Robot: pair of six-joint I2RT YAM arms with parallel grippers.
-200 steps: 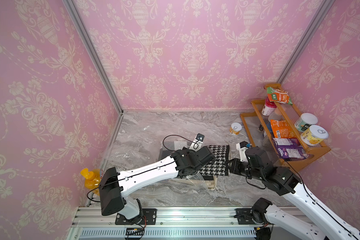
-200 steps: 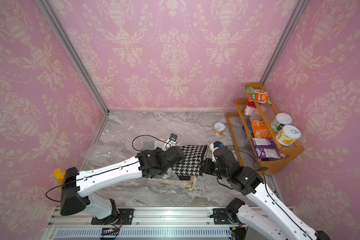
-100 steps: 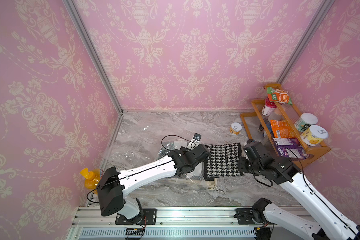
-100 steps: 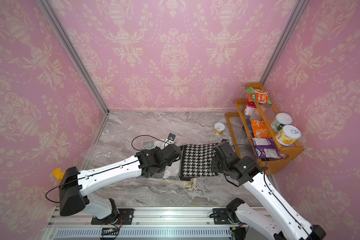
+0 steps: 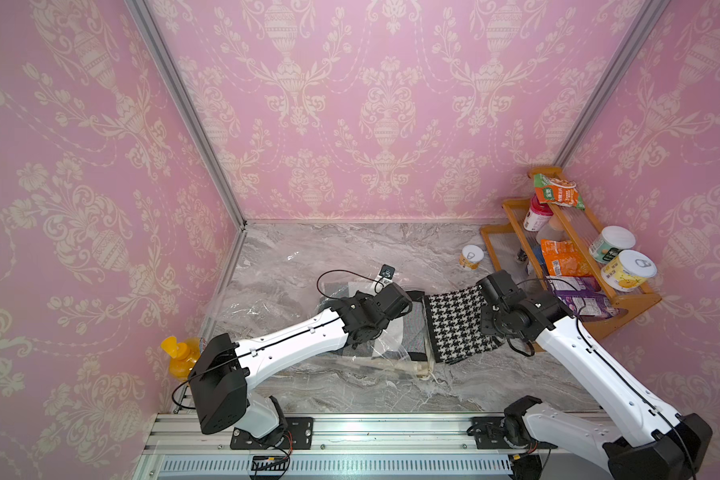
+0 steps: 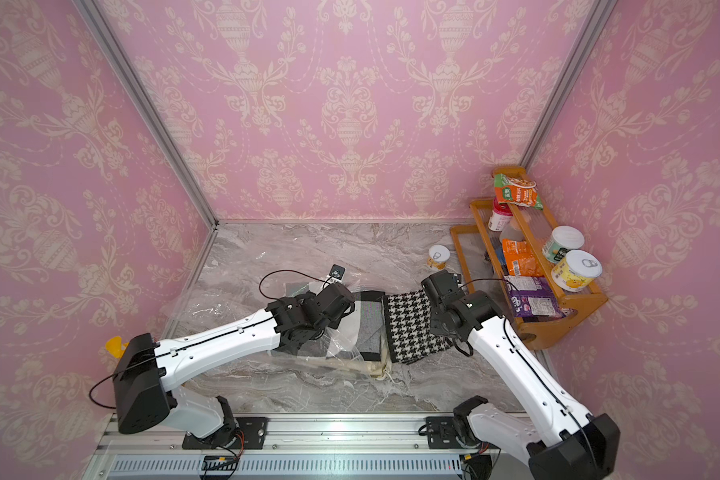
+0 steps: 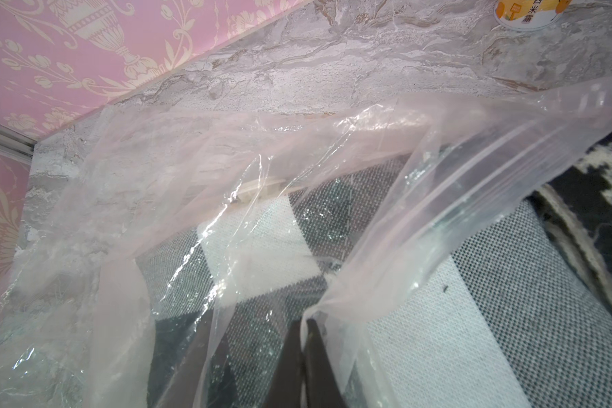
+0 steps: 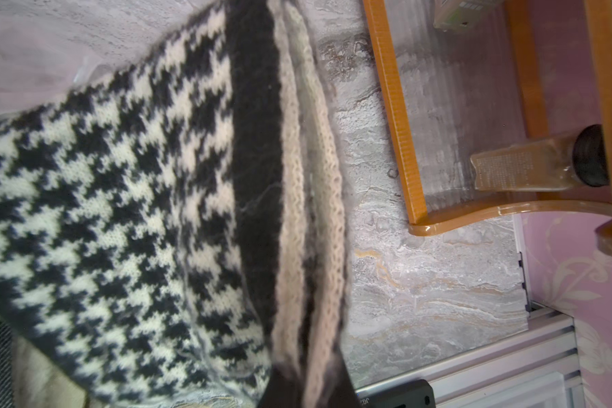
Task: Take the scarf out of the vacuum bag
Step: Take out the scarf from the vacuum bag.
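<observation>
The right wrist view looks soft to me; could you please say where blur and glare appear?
Right wrist view: the scarf is fuzzy, softest nearest the lens; left wrist view: bright glints on the vacuum bag, otherwise sharp; both top views: a glare patch on the front rail.

Count of things, kind by kind
Two robot arms (image 5: 292, 336) (image 5: 591, 361), one vacuum bag (image 7: 227, 159), one houndstooth scarf (image 5: 454, 324), one wooden rack (image 5: 630, 311), three cans (image 5: 471, 257) (image 5: 612, 243) (image 5: 628, 270) in all, four snack pouches (image 5: 558, 195) (image 5: 564, 258) (image 5: 578, 293), one pink-capped bottle (image 5: 537, 214), one yellow bottle (image 5: 181, 359).
</observation>
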